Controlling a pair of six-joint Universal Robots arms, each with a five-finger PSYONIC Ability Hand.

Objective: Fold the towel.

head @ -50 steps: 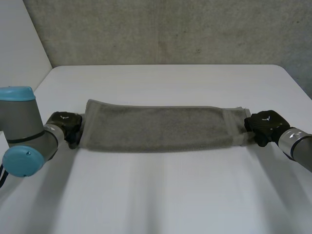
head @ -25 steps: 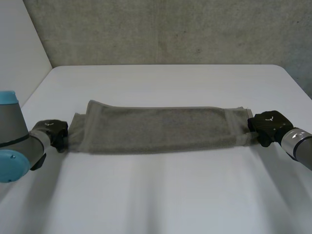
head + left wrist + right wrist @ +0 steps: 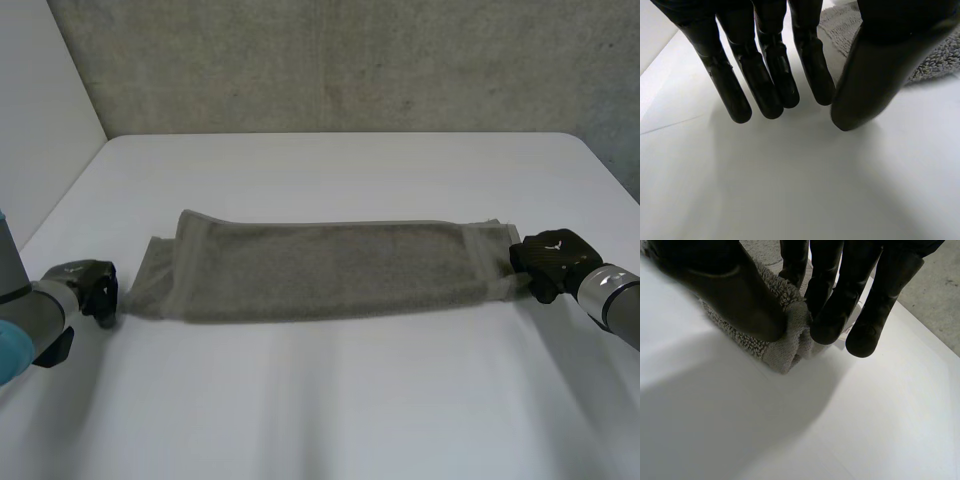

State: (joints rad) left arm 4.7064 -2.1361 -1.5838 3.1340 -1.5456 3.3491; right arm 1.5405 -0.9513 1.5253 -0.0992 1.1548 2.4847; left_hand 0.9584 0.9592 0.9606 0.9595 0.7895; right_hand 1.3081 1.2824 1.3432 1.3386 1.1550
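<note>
Right wrist view: your right hand (image 3: pixel 832 300) pinches the long grey fluffy towel (image 3: pixel 785 347). Your left hand (image 3: pixel 765 75) is empty, fingers straight; grab its end tight.

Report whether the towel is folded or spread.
Folded: the towel lies as a narrow doubled strip, layers offset at one end; the right hand pinches the other end.
</note>
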